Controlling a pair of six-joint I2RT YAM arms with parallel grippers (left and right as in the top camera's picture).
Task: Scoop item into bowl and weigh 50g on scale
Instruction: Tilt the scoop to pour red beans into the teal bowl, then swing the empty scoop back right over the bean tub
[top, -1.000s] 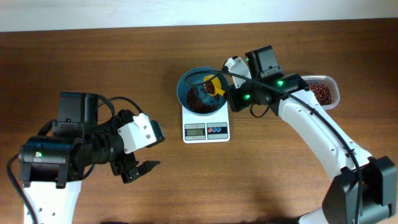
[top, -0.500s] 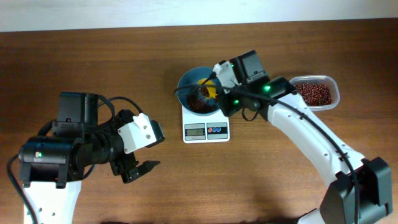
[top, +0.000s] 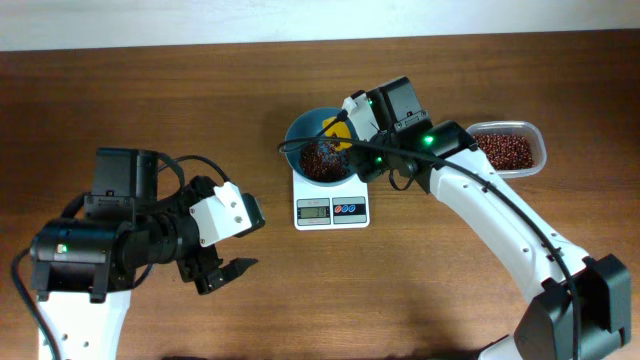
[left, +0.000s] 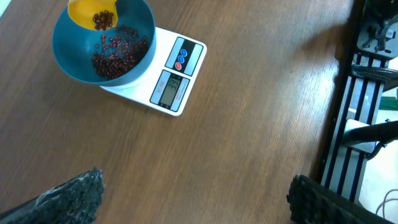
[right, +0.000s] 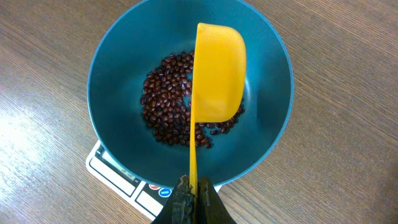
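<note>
Here, yellow scoop (right: 217, 68) over beans (right: 163, 115), bowl (right: 112, 81) on scale (top: 331, 210)

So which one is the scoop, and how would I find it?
Look at the middle of the brown table, where a white scale carries a blue bowl of dark beans. Over that bowl, pinched by its thin handle in the right gripper, is the scoop. It is the only bright yellow thing there.
</note>
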